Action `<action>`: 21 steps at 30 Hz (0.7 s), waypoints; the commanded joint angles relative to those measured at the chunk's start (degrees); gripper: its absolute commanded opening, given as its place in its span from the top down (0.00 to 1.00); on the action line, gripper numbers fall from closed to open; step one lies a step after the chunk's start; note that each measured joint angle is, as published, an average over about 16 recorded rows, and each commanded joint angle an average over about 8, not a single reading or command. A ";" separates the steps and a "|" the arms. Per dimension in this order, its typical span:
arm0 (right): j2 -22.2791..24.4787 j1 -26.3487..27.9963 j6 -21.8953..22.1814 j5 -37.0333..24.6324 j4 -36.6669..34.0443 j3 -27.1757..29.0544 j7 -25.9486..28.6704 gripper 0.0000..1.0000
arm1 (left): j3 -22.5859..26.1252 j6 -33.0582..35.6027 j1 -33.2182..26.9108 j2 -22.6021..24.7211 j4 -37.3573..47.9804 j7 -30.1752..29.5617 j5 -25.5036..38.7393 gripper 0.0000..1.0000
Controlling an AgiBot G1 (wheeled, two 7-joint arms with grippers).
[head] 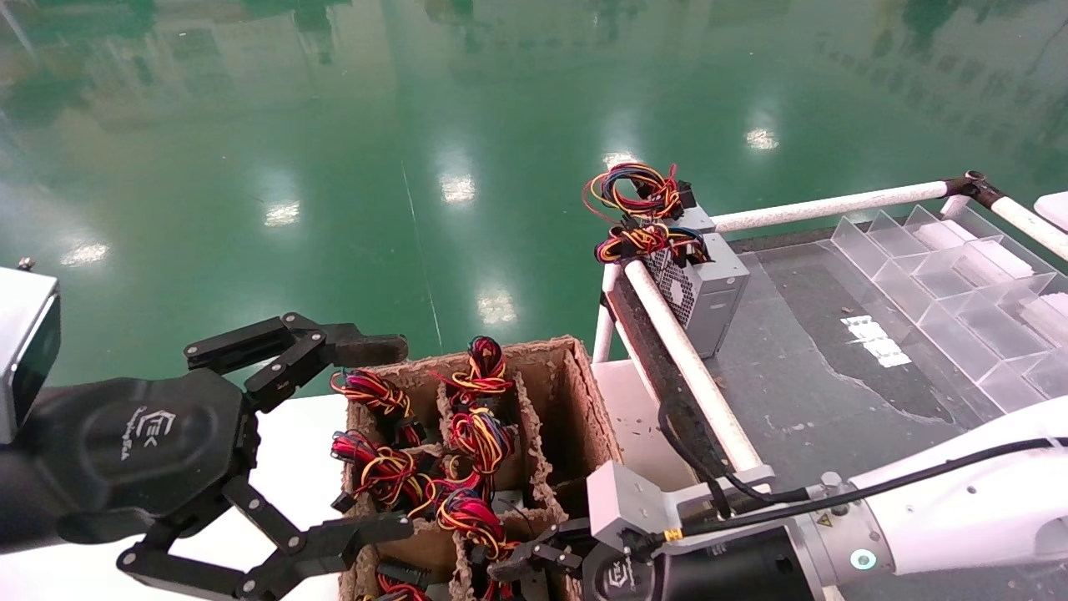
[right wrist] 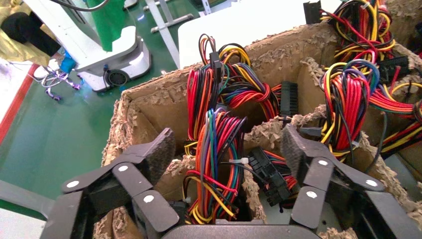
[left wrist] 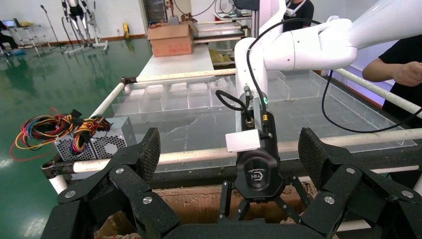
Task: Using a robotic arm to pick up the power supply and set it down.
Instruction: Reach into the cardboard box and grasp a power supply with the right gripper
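A brown cardboard divider box [head: 576,392] holds several power supplies, of which mostly the red, yellow and black wire bundles [head: 476,434] show. My right gripper [head: 534,568] hangs over the box's near side. It is open, its pads either side of one upright wire bundle [right wrist: 214,159] without touching it; right gripper [right wrist: 229,149]. Two grey power supplies [head: 705,288] with fan grilles stand at the grey table's corner, and both of these power supplies [left wrist: 94,142] show in the left wrist view. My left gripper [head: 388,438] [left wrist: 230,155] is wide open beside the box's left side, holding nothing.
A white pipe rail [head: 684,359] edges the grey table right of the box. Clear acrylic divider trays [head: 959,275] lie further right. The box stands on a white surface [head: 292,451] above the green floor [head: 417,167]. A person [left wrist: 398,69] stands beyond the table.
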 commanded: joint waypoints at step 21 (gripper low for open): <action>-1.43 1.28 0.43 0.91 -4.87 -2.93 -3.06 1.00 | 0.02 -0.01 0.00 -0.01 0.00 0.01 -0.01 0.00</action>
